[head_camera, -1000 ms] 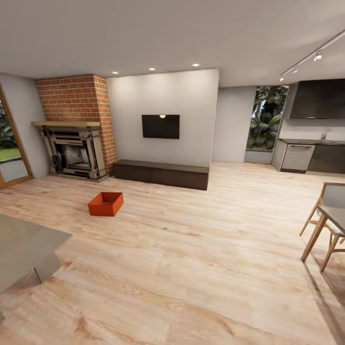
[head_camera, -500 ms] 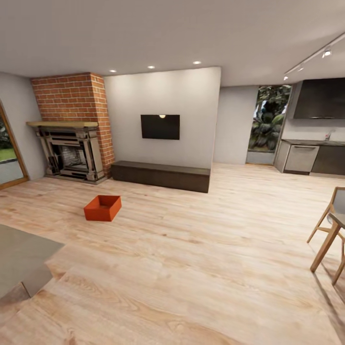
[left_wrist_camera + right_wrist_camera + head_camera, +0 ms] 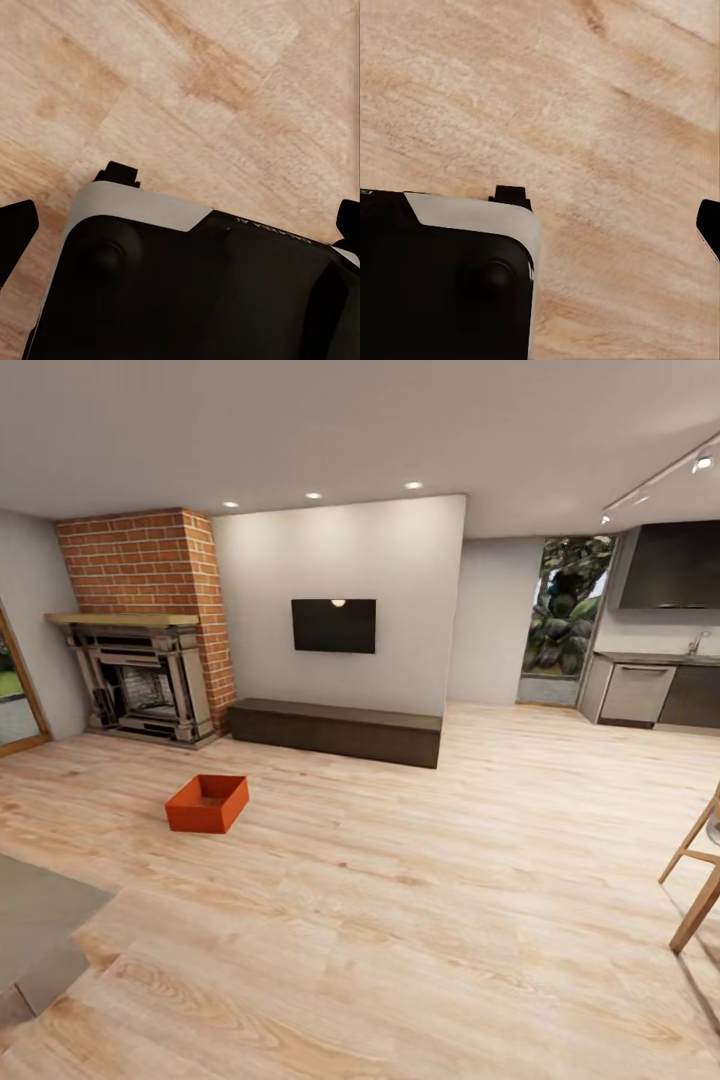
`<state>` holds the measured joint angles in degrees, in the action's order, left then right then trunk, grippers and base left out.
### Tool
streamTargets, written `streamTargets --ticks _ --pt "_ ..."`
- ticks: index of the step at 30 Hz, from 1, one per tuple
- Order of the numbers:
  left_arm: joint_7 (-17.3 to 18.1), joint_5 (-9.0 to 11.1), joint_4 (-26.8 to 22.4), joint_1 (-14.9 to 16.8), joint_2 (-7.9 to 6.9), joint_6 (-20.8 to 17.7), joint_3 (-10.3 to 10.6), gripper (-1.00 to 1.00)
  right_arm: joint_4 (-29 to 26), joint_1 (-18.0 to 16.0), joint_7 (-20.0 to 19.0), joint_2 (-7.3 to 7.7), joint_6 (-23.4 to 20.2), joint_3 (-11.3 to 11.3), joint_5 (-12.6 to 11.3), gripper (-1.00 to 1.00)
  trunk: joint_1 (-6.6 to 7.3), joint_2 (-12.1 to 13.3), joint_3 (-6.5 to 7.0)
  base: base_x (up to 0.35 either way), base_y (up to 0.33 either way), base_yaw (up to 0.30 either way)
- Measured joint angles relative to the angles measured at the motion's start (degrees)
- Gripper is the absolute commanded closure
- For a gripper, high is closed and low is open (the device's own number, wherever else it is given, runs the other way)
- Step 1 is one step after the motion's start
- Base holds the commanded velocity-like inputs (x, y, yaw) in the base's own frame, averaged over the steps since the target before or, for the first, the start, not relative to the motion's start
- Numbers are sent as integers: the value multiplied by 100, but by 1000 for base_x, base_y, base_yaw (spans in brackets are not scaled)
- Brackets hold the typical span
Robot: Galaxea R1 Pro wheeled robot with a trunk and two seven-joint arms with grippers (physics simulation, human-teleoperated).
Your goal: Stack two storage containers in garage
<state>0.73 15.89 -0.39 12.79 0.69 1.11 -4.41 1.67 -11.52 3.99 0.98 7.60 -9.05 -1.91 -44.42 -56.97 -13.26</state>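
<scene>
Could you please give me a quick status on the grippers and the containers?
Grippers: both open and empty. One orange-red storage container upright on the living room's wood floor, before the brick fireplace. Floor open between here and the container.

I see a light wood plank floor (image 3: 420,880) with strong grain and a faint satin sheen. On it sits an orange-red open-top storage bin (image 3: 207,804), smooth and matt like plastic. The red brick fireplace (image 3: 140,565) looks rough and dull, its surround like grey stone. The low dark wooden cabinet (image 3: 335,730) is matt, and the black wall TV (image 3: 334,625) glossy.
</scene>
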Motion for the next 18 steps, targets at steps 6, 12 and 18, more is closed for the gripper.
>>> streamTargets --ticks 6,12,18 --pt "0 0 0 0 0 0 0 -100 0 0 0 0 0 0 0 -100 0 0 0 324 0 0" --pt "-1 -1 0 0 1 6 0 -100 0 0 0 0 0 0 0 -100 0 0 0 324 0 0" --pt "-1 0 -1 0 1 15 0 -100 0 0 0 0 0 0 -2 -100 0 0 0 324 0 0"
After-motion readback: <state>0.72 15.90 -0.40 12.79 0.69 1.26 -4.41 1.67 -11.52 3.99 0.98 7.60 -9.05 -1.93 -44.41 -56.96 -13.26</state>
